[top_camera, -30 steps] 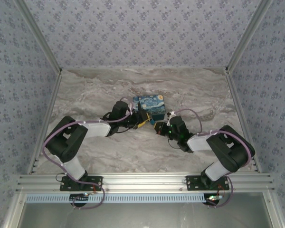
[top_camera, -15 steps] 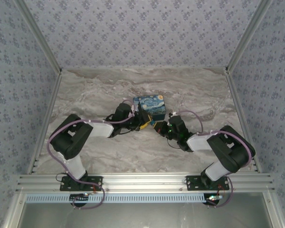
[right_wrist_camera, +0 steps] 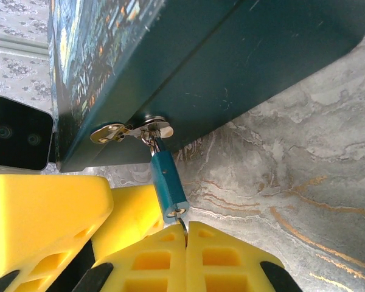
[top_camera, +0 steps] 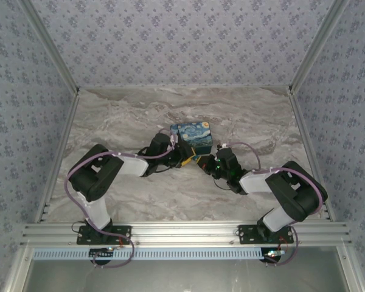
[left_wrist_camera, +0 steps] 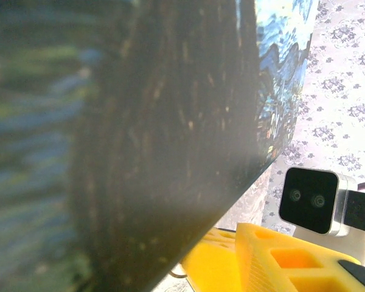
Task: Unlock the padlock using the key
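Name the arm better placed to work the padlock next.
Right. The right hand is shut at the free end of the padlock, in line with it; the left hand sits beside the starry-night box.

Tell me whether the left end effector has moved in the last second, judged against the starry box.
Yes. In the top view the left end effector has slid right, closer to the near-left corner of the starry box, which has stayed put.

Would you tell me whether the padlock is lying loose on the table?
No, the padlock is hooked through the latch on the box.
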